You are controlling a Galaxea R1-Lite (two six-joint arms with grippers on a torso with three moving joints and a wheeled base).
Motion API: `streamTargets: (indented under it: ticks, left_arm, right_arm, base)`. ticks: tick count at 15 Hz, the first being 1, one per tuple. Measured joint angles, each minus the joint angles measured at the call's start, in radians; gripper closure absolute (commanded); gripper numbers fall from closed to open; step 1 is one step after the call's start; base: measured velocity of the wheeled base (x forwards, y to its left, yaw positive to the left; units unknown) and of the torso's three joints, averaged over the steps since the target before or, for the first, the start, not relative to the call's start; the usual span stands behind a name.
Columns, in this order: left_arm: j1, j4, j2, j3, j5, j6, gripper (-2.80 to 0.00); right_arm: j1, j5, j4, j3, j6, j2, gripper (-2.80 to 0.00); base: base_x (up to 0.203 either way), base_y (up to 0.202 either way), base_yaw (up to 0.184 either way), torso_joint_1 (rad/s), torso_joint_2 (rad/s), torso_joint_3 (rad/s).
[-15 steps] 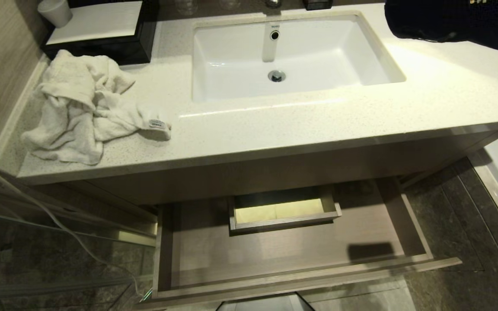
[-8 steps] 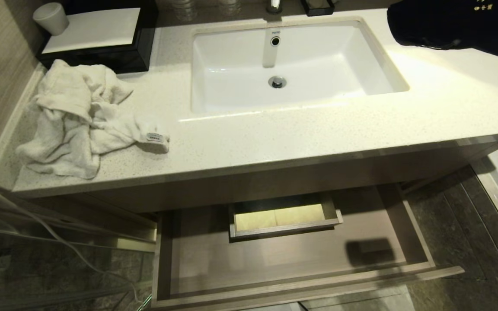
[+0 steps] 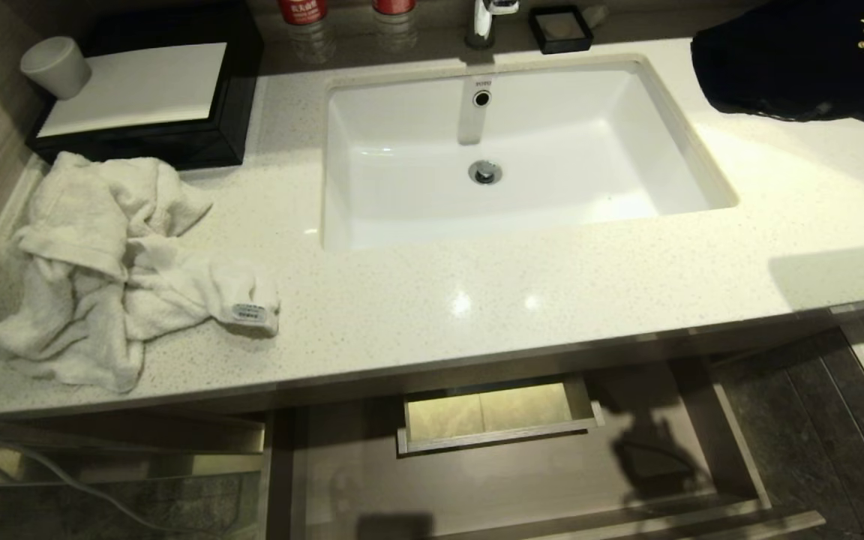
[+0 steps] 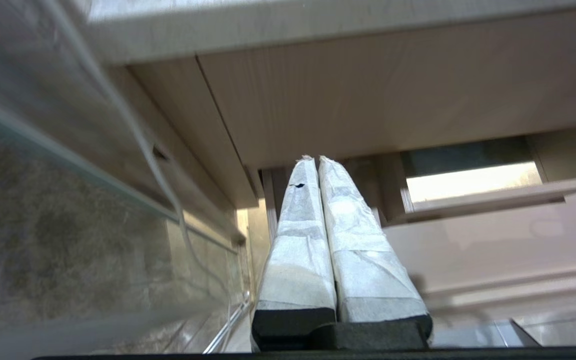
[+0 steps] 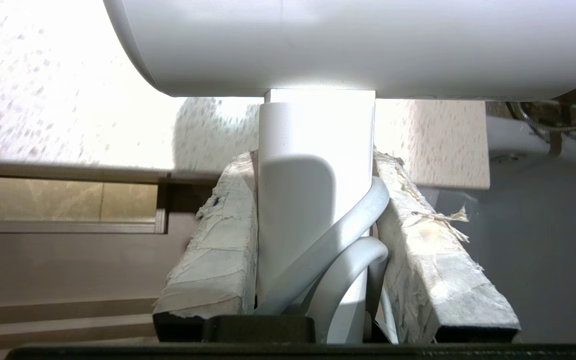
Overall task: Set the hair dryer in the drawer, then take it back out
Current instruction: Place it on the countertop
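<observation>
Right wrist view is showing the right gripper [image 5: 313, 240] clamping the hair dryer [image 5: 318, 150] by its handle, cord pinched alongside, above the counter edge [image 5: 68, 100] beside the open drawer [image 5: 68, 265]. That trapped cord could be loosening the grip, letting the dryer twist or strike the counter. Left gripper [image 4: 315, 165] is hanging idle, fingers together.

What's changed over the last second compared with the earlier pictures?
The head camera tilted up, so the whole scene slid down the picture and the faucet came into view. The drawer stays open and empty, the towel unmoved. Right gripper clamps the hair dryer.
</observation>
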Motion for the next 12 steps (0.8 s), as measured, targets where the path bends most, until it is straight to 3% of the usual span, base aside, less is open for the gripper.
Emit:
streamTargets:
  ticks: [6, 12]
  left_arm:
    - [0.000, 0.000, 0.000, -0.001, 0.000, 0.000, 0.00]
    - [0.000, 0.000, 0.000, 0.000, 0.000, 0.000, 0.00]
  right_arm:
    - [0.002, -0.002, 0.023, -0.116, -0.028, 0.151, 0.00]
    - [0.002, -0.002, 0.089, -0.257, -0.027, 0.321, 0.00]
  base:
    - [0.000, 0.000, 0.000, 0.325, -0.14, 0.174]
    - [0.000, 0.000, 0.000, 0.044, -0.02, 0.021]
